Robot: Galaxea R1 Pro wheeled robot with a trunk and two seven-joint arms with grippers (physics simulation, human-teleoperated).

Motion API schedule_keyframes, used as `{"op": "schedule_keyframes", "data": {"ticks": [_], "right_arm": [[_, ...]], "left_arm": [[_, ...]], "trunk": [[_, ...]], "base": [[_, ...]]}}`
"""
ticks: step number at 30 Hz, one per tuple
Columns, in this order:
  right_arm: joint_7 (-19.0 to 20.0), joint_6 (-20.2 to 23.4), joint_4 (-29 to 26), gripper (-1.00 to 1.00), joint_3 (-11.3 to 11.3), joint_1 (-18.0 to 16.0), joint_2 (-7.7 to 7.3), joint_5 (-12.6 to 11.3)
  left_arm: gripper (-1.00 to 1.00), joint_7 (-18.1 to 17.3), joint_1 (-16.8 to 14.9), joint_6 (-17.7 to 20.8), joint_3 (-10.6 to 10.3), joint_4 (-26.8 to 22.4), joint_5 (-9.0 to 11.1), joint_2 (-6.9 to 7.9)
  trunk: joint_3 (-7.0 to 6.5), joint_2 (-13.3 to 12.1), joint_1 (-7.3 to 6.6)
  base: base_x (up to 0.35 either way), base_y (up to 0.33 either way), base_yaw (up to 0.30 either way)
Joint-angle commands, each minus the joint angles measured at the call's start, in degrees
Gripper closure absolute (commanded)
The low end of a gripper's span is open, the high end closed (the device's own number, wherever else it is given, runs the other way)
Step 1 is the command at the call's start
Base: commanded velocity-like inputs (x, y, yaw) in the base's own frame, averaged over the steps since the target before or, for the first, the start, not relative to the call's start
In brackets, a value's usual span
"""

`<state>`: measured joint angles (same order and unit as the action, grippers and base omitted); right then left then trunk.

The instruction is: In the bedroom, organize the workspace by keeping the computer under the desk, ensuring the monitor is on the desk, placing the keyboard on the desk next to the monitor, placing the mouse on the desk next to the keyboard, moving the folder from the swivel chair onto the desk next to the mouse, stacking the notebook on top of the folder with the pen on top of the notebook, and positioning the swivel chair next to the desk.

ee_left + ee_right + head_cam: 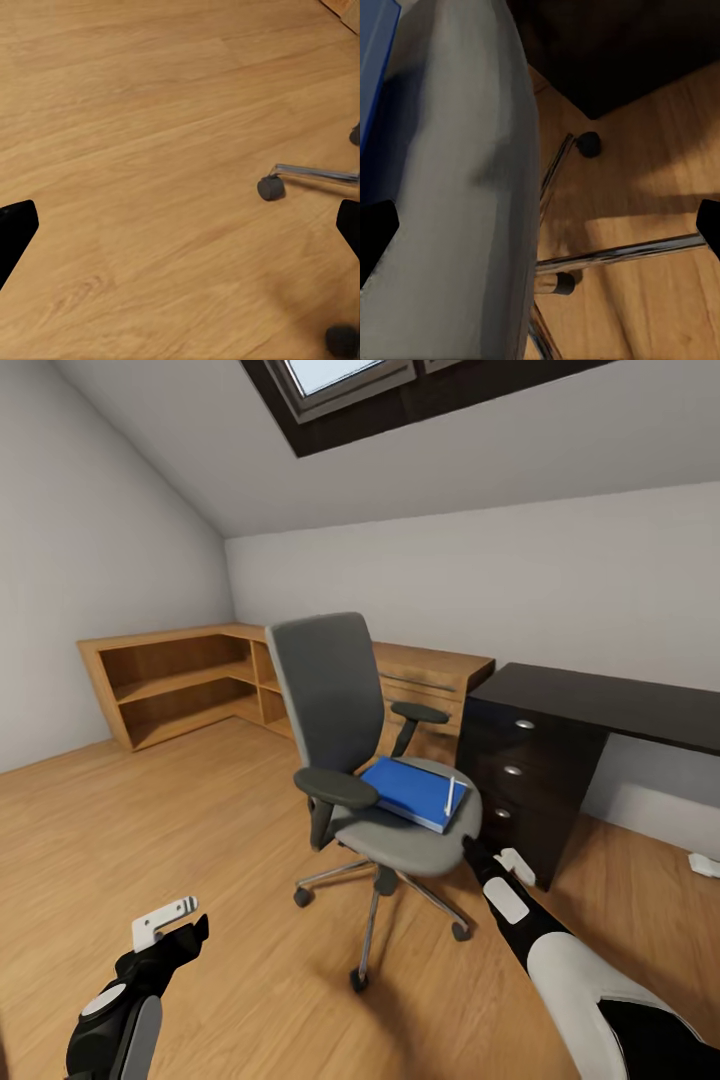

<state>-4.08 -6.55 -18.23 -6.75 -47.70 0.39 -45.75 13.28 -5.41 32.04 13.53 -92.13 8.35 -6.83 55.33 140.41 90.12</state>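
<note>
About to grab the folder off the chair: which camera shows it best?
The head view: the whole blue folder lies on the swivel chair seat, a pen on it. The right wrist view catches just a blue edge beside the seat. The left wrist view looks at floor and castors.

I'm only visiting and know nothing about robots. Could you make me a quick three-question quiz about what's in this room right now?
1. True or false: the blue folder lies on the seat of the swivel chair.
2. What stands just beside the chair, on the robot's right? A) a bed B) the black desk with drawers C) a sofa
3. Fill in: the right gripper is near the front edge of the chair's ____, while the left gripper hangs over bare wooden floor.

Key: 1 true; 2 B; 3 seat.
</note>
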Motion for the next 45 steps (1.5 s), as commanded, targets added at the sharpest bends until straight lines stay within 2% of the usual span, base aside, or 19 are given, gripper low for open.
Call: {"op": "schedule_keyframes", "data": {"ticks": [1,20,36,45], "right_arm": [[-0.1,-0.1,0.0,-1.00,0.0,0.0,0.03,-0.5],[0.0,0.3,-0.1,-1.00,0.0,0.0,0.05,-0.6],[0.0,0.2,-0.1,-1.00,0.1,0.0,0.27,-0.6],[0.0,0.2,-0.1,-1.00,0.1,0.0,0.32,-0.6]], "left_arm": [[-1.00,0.4,0.0,0.2,0.0,-0.1,0.6,-0.03],[-1.00,0.4,0.0,0.3,0.0,-0.1,0.6,-0.03],[-1.00,0.4,0.0,0.3,0.0,-0.1,0.6,-0.03],[-1.00,0.4,0.0,0.3,0.1,-0.1,0.6,-0.03]], "trunk": [[0.06,0.0,0.02],[0.06,0.0,0.02],[0.05,0.0,0.02],[-0.15,0.0,0.02]], "base": [[0.223,0.000,0.000],[0.136,0.000,0.000],[0.013,0.000,0.002],[0.000,0.000,0.128]]}}
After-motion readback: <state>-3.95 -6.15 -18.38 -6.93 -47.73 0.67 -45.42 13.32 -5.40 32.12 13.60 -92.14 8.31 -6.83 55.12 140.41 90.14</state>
